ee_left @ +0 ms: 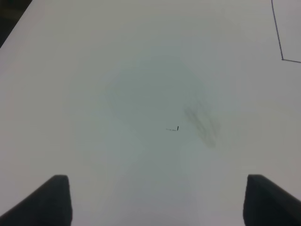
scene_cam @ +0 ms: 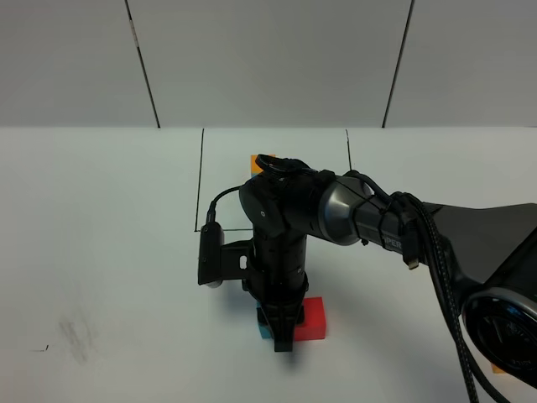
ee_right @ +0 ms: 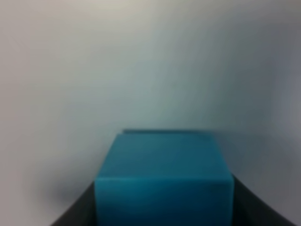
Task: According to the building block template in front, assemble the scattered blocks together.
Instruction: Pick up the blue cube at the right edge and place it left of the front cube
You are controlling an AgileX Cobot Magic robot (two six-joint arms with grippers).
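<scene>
**Blue block gripped and set beside the red one; orange block yet to be joined**

The right jaws are closed on the blue block [ee_right: 162, 179], which fills the space between them in the right wrist view. From the high camera, the right arm [scene_cam: 336, 210] reaches across the middle of the bench [scene_cam: 101, 252] and points straight down. The blue block sits low at the bench surface, on the left of the red block [scene_cam: 313, 317]. The two look as if they are touching, though the arm hides most of the seam. Whether the blue block rests on the bench or is just above it cannot be told.

Beyond the arm lies the building block template [scene_cam: 258, 159], inside a thin black rectangle line [scene_cam: 202, 176]. Only its orange cube shows; the arm covers the rest.

The left jaws stand wide open and grip nothing, over bare bench well to the left.

Progress, as a judgement: roughly the middle of the job. Blue and red are paired or nearly so. Releasing the blue block and adding the orange one remain.

Count: one blue block, one red block, one template. A sliver of orange [scene_cam: 501, 368] at the near right edge may be the orange block; too little shows to be sure.
</scene>
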